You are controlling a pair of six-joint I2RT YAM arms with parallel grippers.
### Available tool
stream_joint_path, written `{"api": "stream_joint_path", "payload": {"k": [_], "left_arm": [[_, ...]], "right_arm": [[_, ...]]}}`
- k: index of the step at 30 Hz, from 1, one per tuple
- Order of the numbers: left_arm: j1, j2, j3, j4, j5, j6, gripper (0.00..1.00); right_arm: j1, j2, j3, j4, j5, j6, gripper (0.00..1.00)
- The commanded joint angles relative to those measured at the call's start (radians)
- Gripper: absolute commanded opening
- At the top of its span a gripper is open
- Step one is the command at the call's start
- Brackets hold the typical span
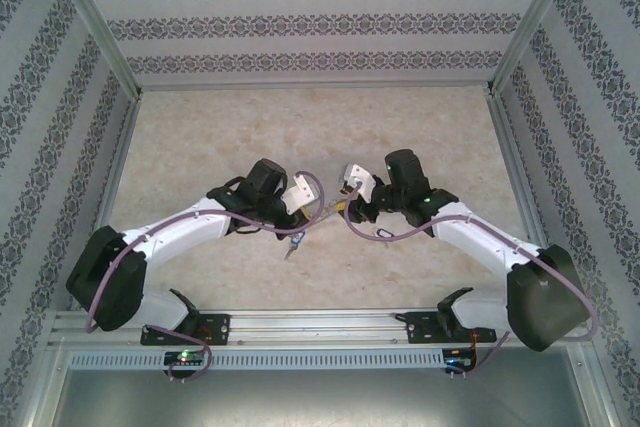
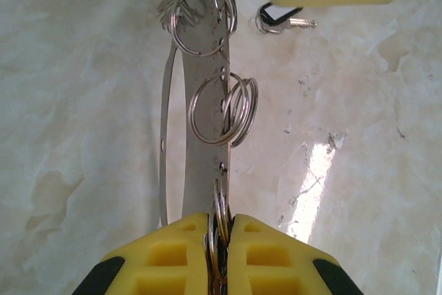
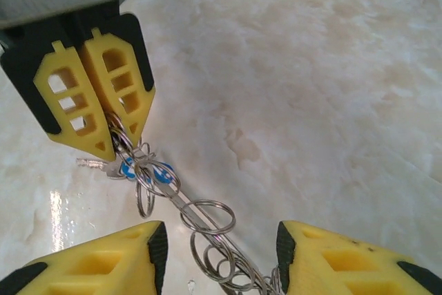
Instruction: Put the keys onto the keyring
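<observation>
Meeting over the middle of the tabletop (image 1: 200, 137), the two arms face each other. The left end effector (image 2: 221, 224) is clamped on one end of the keyring (image 2: 206, 170). The right end effector (image 3: 221, 234) stands apart, a finger on either side of the other end. Blue-headed keys (image 3: 146, 170) sit just beside the left fingers. A dark-headed key (image 2: 286, 20) lies on the tabletop near the right end effector.
</observation>
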State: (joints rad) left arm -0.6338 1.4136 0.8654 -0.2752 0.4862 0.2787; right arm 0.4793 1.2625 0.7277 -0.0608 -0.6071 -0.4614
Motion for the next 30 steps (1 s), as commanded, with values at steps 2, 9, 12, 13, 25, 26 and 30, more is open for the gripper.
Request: {"api": "stream_joint_path", "payload": {"k": [2, 9, 12, 13, 25, 26, 30], "left_arm": [[0.0, 0.051, 0.03, 0.002, -0.04, -0.071, 0.06], [0.004, 0.053, 0.059, -0.013, -0.036, -0.096, 0.06], [0.006, 0.053, 0.057, -0.013, -0.036, -0.093, 0.06], [0.008, 0.053, 0.056, -0.013, -0.04, -0.094, 0.06], [0.017, 0.033, 0.043, 0.009, -0.029, -0.106, 0.06], [0.019, 0.032, 0.041, 0.012, -0.026, -0.107, 0.06], [0.02, 0.025, 0.041, 0.023, -0.014, -0.111, 0.07]], "right_arm": [[0.026, -0.042, -0.008, 0.001, -0.04, 0.095, 0.39], [0.079, -0.012, -0.057, 0.045, -0.034, 0.119, 0.35], [0.076, 0.015, -0.072, 0.09, -0.013, 0.126, 0.37], [0.076, 0.026, -0.065, 0.096, -0.012, 0.119, 0.37], [0.076, 0.124, 0.035, 0.057, -0.03, 0.139, 0.35], [0.076, 0.126, 0.036, 0.064, -0.032, 0.145, 0.34], [0.076, 0.133, 0.041, 0.086, -0.026, 0.155, 0.29]]}}
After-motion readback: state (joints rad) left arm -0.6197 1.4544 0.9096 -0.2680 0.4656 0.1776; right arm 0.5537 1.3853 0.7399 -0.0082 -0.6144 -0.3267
